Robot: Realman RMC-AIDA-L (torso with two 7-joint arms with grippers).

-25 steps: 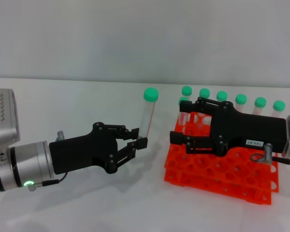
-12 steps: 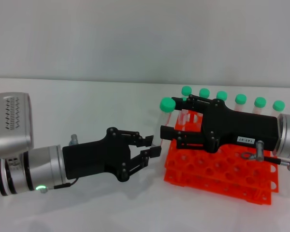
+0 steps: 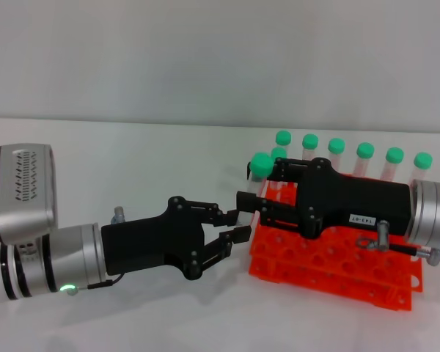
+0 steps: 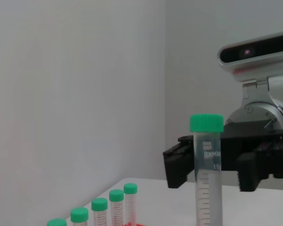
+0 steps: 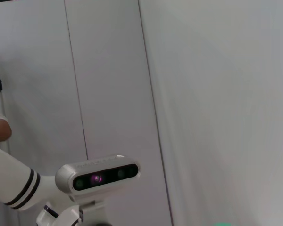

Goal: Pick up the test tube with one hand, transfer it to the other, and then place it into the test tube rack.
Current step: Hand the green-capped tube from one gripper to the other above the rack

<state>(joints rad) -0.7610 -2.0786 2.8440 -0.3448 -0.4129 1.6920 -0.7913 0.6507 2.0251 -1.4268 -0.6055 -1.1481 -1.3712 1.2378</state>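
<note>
My left gripper [image 3: 235,226], black and unlabelled, is shut on the bottom end of the test tube [image 3: 262,164] and holds it upright just left of the orange test tube rack [image 3: 330,268]. My right gripper [image 3: 248,185], with the white label, reaches left over the rack, and its open jaws stand on either side of the tube's upper part. In the left wrist view the tube [image 4: 208,160] stands in front of the right gripper [image 4: 210,167], with one finger on each side and gaps between. The tube's lower end is hidden behind the fingers.
Several other green-capped tubes [image 3: 365,151] stand in the rack's back row; they also show in the left wrist view [image 4: 108,207]. The white table [image 3: 132,161] stretches left of the rack. The right wrist view shows mostly a wall and the robot's left arm with its camera [image 5: 98,176].
My left arm has carried the tube to the right, up to the rack's left edge. My right gripper has moved left, so the tube now stands between its fingers.
</note>
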